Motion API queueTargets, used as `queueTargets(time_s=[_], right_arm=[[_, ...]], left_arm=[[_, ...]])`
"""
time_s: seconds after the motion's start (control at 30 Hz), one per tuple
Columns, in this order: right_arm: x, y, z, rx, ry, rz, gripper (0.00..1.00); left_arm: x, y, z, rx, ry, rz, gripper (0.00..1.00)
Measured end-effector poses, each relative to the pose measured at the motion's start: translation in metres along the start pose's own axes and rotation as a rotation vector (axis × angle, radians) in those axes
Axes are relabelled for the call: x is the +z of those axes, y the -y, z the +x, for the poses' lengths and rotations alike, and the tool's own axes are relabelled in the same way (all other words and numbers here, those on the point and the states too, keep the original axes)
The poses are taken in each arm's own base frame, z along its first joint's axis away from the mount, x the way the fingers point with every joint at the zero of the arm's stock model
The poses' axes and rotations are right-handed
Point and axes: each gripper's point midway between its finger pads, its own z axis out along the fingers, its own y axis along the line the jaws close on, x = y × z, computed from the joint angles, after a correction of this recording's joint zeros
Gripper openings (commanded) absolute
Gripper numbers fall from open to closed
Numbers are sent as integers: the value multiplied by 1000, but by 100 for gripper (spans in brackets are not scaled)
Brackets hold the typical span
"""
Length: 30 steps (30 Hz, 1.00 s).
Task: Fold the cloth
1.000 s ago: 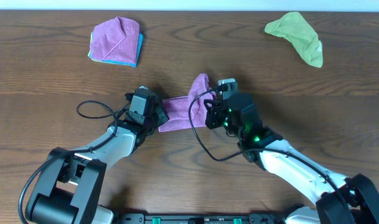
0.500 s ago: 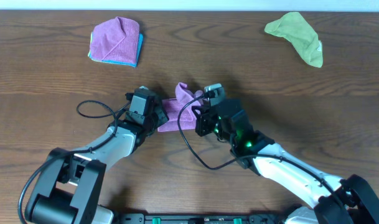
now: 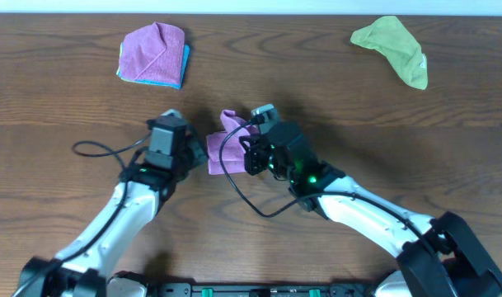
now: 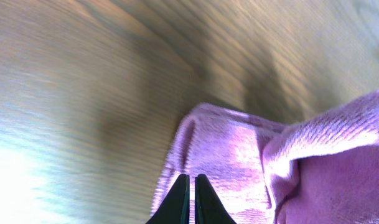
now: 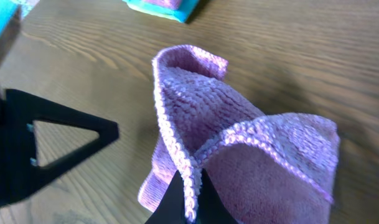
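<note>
Fingers pressed tightly together, the right gripper [image 5: 189,190] pinches the stitched edge of a soft purple microfibre cloth [image 5: 239,130]. It holds a raised fold above the brown wood-grain table [image 5: 313,50], and the cloth stands in a loose arch that sags to the tabletop on the far side.

The slim dark fingers of the left gripper [image 4: 189,180] are likewise closed, with only a sliver between them. Their tips clamp the cloth's [image 4: 239,155] near edge up off the table [image 4: 83,93], and a thicker bunched fold lies to the right in the wrist view.

From overhead, the left gripper [image 3: 199,153] and the right gripper [image 3: 244,153] face each other near the middle of the table [image 3: 69,99]. The crumpled cloth [image 3: 220,153] is caught between them, and one peak of it pokes up on the far side beside the right gripper.

A black cable [image 3: 94,148] loops beside the left arm. Another black cable [image 3: 242,194] curls under the right arm, where a small green light [image 3: 312,177] glows.

Well apart at the far left lies a folded purple cloth [image 3: 152,49] on a teal-blue cloth [image 3: 185,62]. At the far right lies a rumpled lime-green cloth [image 3: 391,49].
</note>
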Motion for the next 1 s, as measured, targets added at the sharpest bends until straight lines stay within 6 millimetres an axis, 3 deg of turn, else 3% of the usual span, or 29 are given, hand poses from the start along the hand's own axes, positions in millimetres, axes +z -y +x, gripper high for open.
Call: queueTargets(time_s=[0.27, 0.8, 0.9, 1.0], right_arm=[[15, -13, 21, -33, -60, -20, 1], [53, -37, 47, -74, -150, -48, 1], [55, -41, 49, -82, -157, -53, 9], [54, -46, 51, -93, -159, -63, 30]], left_arm=[[-28, -14, -25, -9, 79, -16, 6], [-35, -32, -36, -18, 107, -62, 7], [-36, -37, -37, -19, 104, -76, 7], [-37, -41, -39, -25, 109, -83, 7]])
